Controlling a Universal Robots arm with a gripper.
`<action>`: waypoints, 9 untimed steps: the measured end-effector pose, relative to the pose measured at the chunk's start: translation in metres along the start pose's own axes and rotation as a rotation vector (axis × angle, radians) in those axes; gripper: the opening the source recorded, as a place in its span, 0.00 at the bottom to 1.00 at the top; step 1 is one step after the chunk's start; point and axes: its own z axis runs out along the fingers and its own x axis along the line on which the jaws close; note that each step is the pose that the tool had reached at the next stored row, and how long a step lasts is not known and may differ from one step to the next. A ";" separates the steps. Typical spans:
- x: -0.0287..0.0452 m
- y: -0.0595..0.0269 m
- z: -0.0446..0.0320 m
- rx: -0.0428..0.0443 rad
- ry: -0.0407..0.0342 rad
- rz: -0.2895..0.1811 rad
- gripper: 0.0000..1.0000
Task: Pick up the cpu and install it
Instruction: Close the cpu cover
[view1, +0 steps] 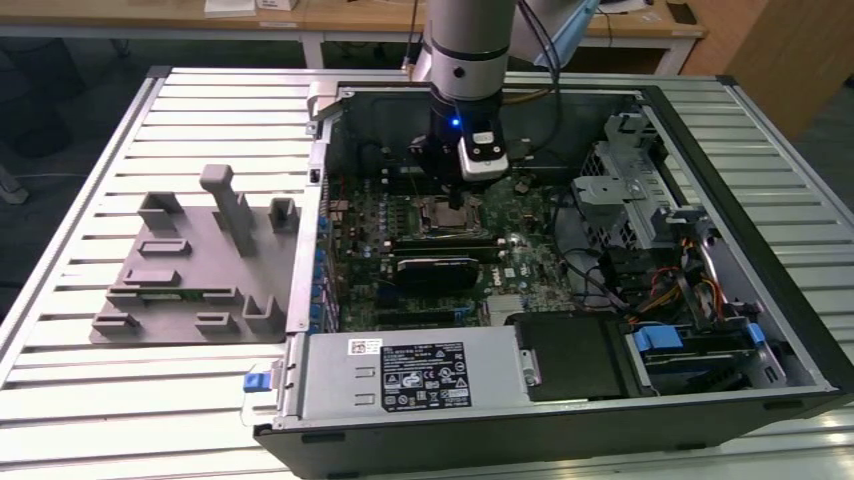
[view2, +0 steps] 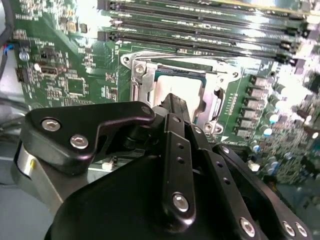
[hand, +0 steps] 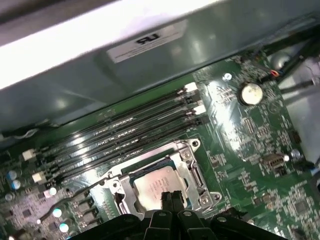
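Note:
The cpu (hand: 150, 186), a flat square with a pale silver top, lies flat inside the metal-framed socket (hand: 194, 169) on the green motherboard; its silver top also shows in the second wrist view (view2: 161, 92). My gripper (hand: 171, 196) hangs straight over it, black fingers pressed together with nothing between them, tips just above or touching the chip's top. The second wrist view has the gripper (view2: 174, 101) over the socket frame (view2: 142, 75). From the exterior view the gripper (view1: 457, 200) reaches down into the open computer case above the socket (view1: 447, 218).
Memory slots (hand: 125, 135) run beside the socket. A coin battery (hand: 251, 92) sits on the board. The case holds a power supply (view1: 407, 375), a drive cage (view1: 627, 190) and cables (view1: 667, 290). A grey holder block (view1: 187, 260) lies on the slatted table at the exterior view's left.

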 end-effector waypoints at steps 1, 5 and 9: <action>0.0000 0.0000 0.0005 -0.0009 -0.0003 -0.018 0.11; 0.0001 0.0000 0.0026 -0.0044 -0.0019 -0.091 0.11; 0.0002 0.0001 0.0048 -0.0080 -0.0034 -0.163 0.11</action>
